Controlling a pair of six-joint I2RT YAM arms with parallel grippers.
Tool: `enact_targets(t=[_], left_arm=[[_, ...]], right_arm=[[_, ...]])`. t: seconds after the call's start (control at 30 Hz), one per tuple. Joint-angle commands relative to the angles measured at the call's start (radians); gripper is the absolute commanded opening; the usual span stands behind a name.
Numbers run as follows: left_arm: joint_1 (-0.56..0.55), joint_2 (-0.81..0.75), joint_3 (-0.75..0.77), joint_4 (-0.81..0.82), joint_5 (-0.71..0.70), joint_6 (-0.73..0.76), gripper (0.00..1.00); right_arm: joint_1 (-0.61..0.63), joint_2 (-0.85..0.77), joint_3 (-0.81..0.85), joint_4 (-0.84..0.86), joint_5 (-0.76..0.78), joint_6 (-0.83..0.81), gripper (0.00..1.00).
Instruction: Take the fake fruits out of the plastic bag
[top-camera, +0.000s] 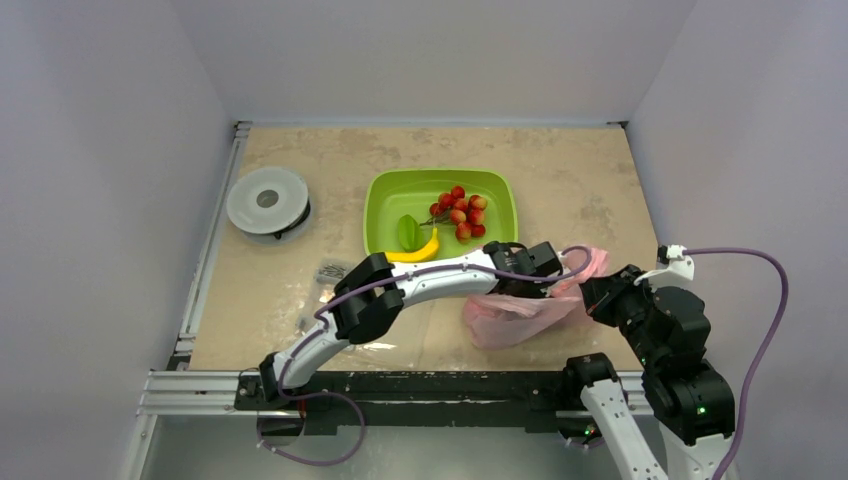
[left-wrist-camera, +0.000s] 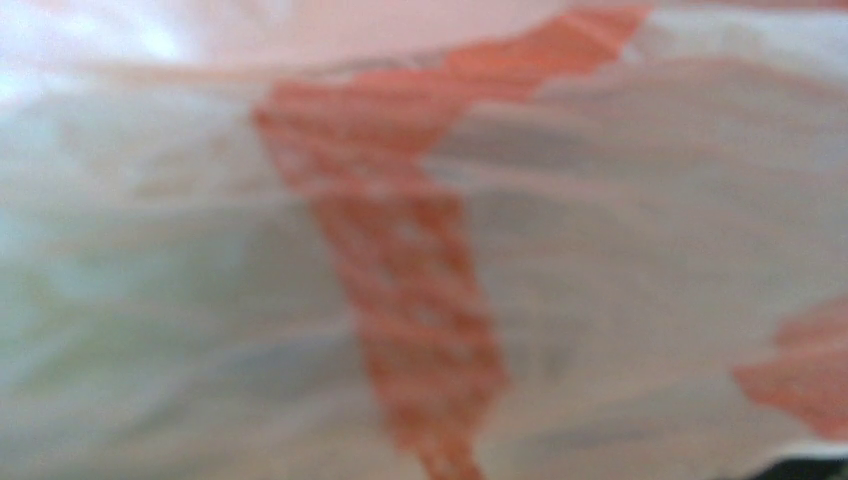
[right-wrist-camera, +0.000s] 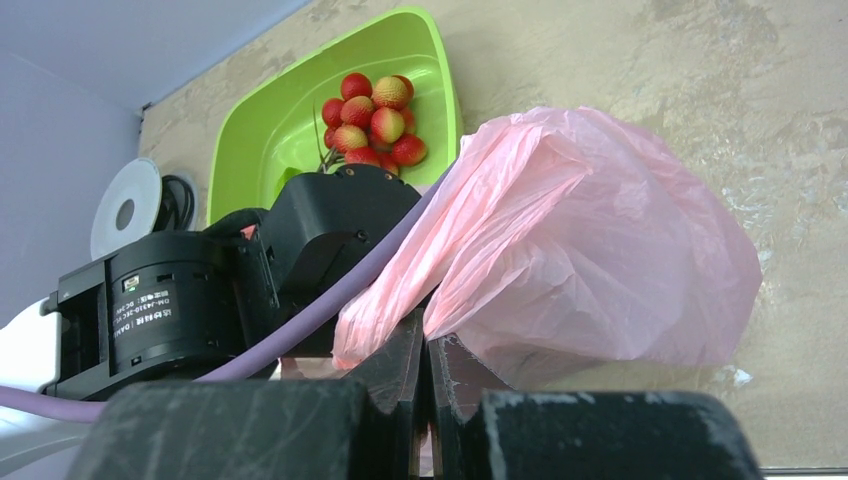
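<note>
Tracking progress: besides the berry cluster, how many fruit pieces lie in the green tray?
2: a yellow banana against the near wall of the tray, a green piece just behind it. Others may be hidden in the pink bag.

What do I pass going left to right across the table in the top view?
White round spool → green fruit piece in the green tray → red berry cluster → plastic bag → right gripper, pinching the bag's right end.
</note>
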Motion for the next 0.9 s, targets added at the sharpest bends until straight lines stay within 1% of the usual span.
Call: enact_targets(t=[0.0,0.1,0.13,0.2,0.3,0.47,0.67,0.87], left_arm=[[-0.009,0.003,-0.026,0.049,-0.045,0.011,0.67],[-0.009,0.021,-0.026,0.041,-0.050,0.017,0.59],[-0.009,0.023,-0.022,0.036,-0.045,0.017,0.55],[-0.008,0.014,-0.018,0.034,-0.037,0.016,0.39],[-0.009,-0.012,-0.001,0.036,-0.032,0.009,0.24],[-0.006,-0.055,0.066,0.029,0.026,-0.004,0.17],[0.007,-0.119,0.136,0.038,0.102,-0.035,0.06],[0.057,-0.217,0.132,0.102,0.211,-0.109,0.03]], right_arm=[[0.000,0.016,0.023,0.026,0.019,-0.004,0.00],[-0.001,0.014,0.021,0.022,0.024,-0.005,0.00],[0.000,0.014,0.021,0.021,0.025,-0.005,0.00],[0.000,0.015,0.019,0.022,0.027,-0.005,0.00],[0.000,0.017,0.017,0.026,0.028,-0.003,0.00],[-0.001,0.020,0.014,0.026,0.032,-0.003,0.00],[-0.001,0.022,0.016,0.011,0.042,-0.004,0.00],[0.000,0.028,0.009,-0.007,0.081,0.002,0.00]])
